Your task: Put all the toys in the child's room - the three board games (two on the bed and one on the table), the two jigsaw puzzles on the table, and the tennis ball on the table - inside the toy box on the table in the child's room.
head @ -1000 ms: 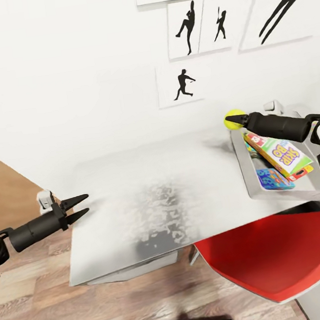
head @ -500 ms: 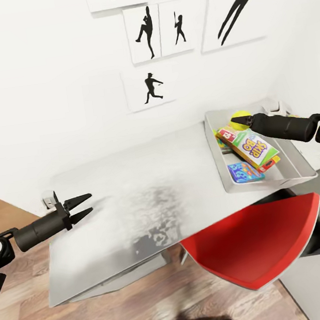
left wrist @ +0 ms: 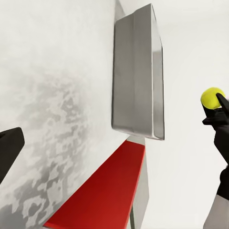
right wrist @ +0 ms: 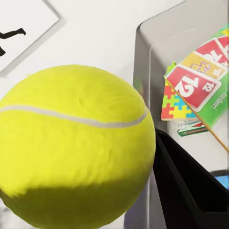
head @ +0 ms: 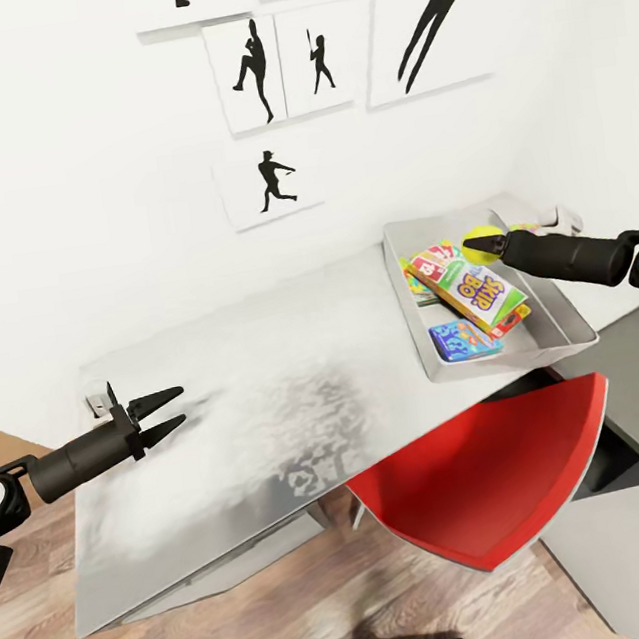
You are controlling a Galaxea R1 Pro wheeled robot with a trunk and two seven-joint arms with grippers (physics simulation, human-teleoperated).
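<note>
Since a moment ago your head has turned, so the whole room slides left in the head view and the toy box (head: pixel 561 313) now shows in full. Your arms sit in about the same spots in the picture.

Your right gripper (head: pixel 489 243) is closed on the tennis ball (head: pixel 480 236), holding it up in the air. From your head it looks to hang over the far end of the toy box, though it may be a little past the rim. In the right wrist view the ball (right wrist: pixel 76 143) is big and close, with one dark finger (right wrist: pixel 186 191) pressed against its side. You hold it tight so it can't roll away before it is over the tray.

Under it, the Skip-Bo box (head: pixel 477 289) lies tilted on top of the other toys. A blue game box (head: pixel 460 339) lies at the near end, and a bit of jigsaw puzzle (right wrist: pixel 172 106) peeks out from below.

Your left gripper (head: pixel 170 412) holds nothing. Its two pointed fingers (head: pixel 158 396) are spread apart a little, just above the grey table (head: pixel 268 387), well away from the toy box. It is just waiting there, out of the way.

A red chair (head: pixel 481 470) is tucked under the table near the toy box.
</note>
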